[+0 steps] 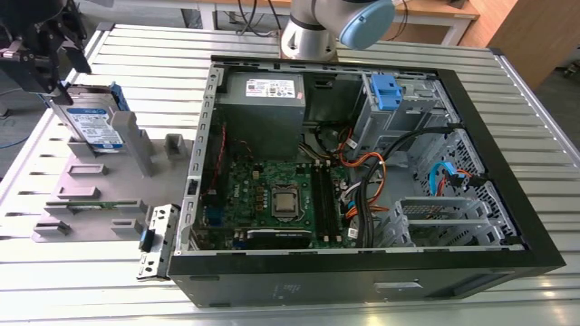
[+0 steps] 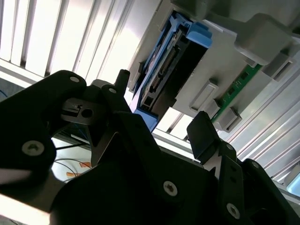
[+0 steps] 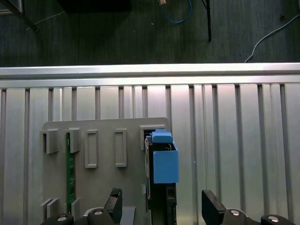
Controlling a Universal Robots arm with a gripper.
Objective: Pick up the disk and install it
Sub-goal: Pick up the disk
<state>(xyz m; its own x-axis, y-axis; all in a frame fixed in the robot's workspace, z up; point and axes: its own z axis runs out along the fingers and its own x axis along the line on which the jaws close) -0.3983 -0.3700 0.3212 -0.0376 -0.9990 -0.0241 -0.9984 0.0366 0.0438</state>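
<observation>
The disk (image 1: pixel 97 127) stands on edge in a slot of the grey holder block (image 1: pixel 91 183), at the exterior view's left. It is silver with a white-and-blue label and blue side rails. My gripper (image 1: pixel 64 80) hangs just above its top edge. In the first wrist view the disk (image 3: pixel 162 171) shows edge-on, and the gripper (image 3: pixel 161 204) is open, one dark finger on each side with a clear gap to the disk. The second wrist view has the disk (image 2: pixel 164 70) beyond the gripper (image 2: pixel 161 108), its connector edge facing the camera.
An open computer case (image 1: pixel 507 224) fills the middle and the exterior view's right, with a motherboard (image 1: pixel 276 197), a grey power supply (image 1: pixel 263 95), a blue drive-bay clip (image 1: pixel 385 92) and loose cables. A green memory stick (image 3: pixel 70 173) sits in the holder block. A small bracket (image 1: pixel 156 239) lies by the case.
</observation>
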